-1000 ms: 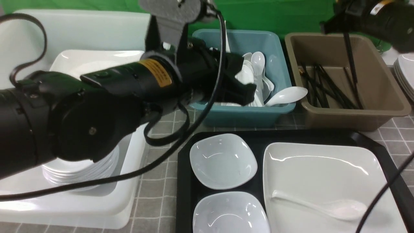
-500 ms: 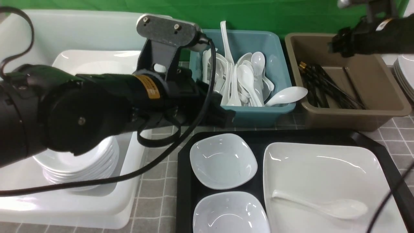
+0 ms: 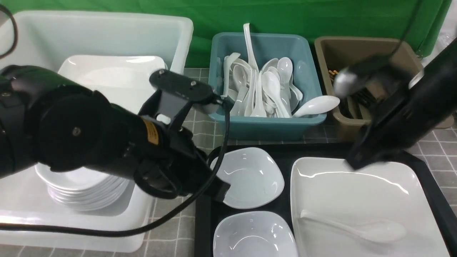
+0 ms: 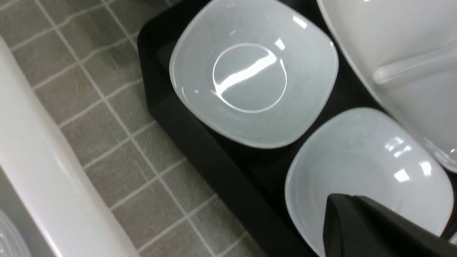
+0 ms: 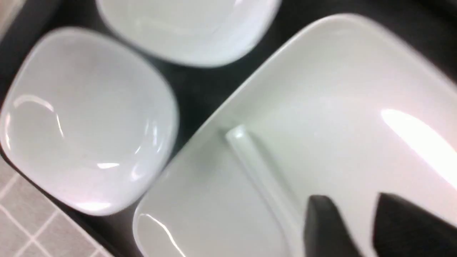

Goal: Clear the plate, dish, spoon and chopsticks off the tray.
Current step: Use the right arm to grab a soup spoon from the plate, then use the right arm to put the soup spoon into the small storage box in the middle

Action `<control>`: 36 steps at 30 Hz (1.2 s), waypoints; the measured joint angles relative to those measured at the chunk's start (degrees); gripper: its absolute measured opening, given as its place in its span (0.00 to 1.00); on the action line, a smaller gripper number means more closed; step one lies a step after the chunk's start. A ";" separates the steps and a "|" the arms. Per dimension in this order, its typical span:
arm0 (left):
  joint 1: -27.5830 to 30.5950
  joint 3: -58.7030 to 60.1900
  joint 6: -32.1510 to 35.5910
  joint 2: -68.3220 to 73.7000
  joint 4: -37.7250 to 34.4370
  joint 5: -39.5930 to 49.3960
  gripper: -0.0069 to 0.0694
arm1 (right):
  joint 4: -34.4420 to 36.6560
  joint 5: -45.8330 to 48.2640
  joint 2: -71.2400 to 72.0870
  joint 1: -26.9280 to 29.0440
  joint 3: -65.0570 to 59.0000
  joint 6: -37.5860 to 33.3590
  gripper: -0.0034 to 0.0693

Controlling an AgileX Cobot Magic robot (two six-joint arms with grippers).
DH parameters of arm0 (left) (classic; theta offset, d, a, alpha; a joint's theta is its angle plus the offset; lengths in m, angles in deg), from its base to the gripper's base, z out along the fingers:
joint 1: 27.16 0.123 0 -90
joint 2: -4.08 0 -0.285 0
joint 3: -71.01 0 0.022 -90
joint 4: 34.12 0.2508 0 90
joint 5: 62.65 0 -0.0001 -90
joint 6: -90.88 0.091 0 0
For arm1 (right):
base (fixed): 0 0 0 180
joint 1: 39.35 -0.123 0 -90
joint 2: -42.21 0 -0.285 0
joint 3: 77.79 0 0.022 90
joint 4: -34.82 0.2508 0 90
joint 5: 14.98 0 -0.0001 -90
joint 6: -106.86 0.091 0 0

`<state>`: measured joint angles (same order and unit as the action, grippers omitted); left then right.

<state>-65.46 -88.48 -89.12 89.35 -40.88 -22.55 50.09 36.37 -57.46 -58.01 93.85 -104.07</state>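
Observation:
The black tray [image 3: 285, 151] holds two small white dishes, a far dish [image 3: 250, 176] and a near dish [image 3: 253, 233], beside the large square plate [image 3: 357, 192]. The white spoon [image 3: 357, 228] lies on the plate. My left gripper [image 3: 223, 191] is shut and empty, low over the far dish's left edge; in the left wrist view its tip [image 4: 337, 200] hangs over the near dish. My right gripper [image 3: 355, 164], blurred, hovers at the plate's far edge. It is open above the plate [image 5: 339, 107] near the spoon's handle [image 5: 257, 164]. Chopsticks [image 3: 334, 73] lie in the brown tub, mostly behind my right arm.
Behind the tray stand a teal tub [image 3: 264, 123] full of white spoons and a brown tub [image 3: 357, 39]. A large white bin [image 3: 107, 32] on the left holds a stack of small dishes [image 3: 85, 192] and big plates [image 3: 107, 71]. Grey tiled cloth [image 3: 171, 228] covers the table.
My left arm swung from the teal tub back down to the far dish. My right arm let the chopsticks go into the brown tub, opened, and dropped to the plate's far edge.

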 joint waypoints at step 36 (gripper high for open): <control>1.08 0.00 -10.79 0.05 13.95 -31.70 0.09 | -13.70 -53.36 -9.38 -8.70 14.21 10.90 0.26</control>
<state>-64.38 -88.48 -99.91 89.40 -26.93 -54.25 36.39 -17.00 -66.84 -66.71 108.06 -93.17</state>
